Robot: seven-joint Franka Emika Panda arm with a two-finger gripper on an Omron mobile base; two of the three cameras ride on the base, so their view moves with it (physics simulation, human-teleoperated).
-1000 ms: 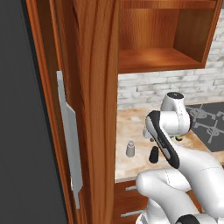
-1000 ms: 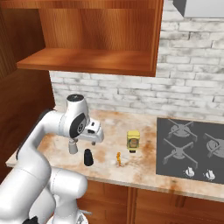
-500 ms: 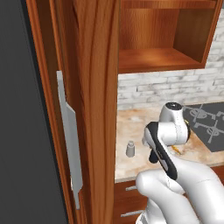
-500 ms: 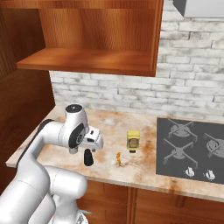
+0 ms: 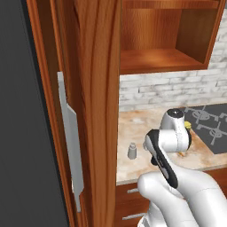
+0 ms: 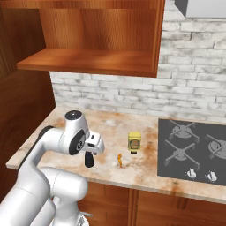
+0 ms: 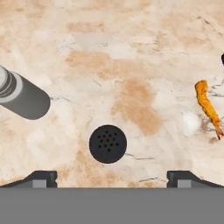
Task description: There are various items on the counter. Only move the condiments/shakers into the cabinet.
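My gripper (image 7: 112, 179) hangs open, straight above the black tapered shaker (image 7: 108, 144), whose perforated top lies between the two fingertips (image 7: 41, 178) in the hand view. In the right base view the black shaker (image 6: 89, 160) stands on the counter (image 6: 145, 170) just under my gripper (image 6: 92, 152). The grey cylindrical shaker (image 7: 22, 97) stands to one side of it and is also seen as the grey shaker (image 5: 131, 150). Further right on the counter is the yellow-brown squeeze bottle (image 6: 134, 142). Above, the cabinet (image 6: 88, 62) is open, its shelf bare.
A small orange stick (image 6: 119, 160) lies between the black shaker and the bottle, seen as the orange stick (image 7: 208, 107). A dark stove top (image 6: 194, 150) fills the counter's right end. The tall cabinet door (image 5: 95, 111) stands open on the left.
The arm has folded down and the hand has sunk closer over the black shaker. The jaws stayed wide, and the items on the counter have not moved.
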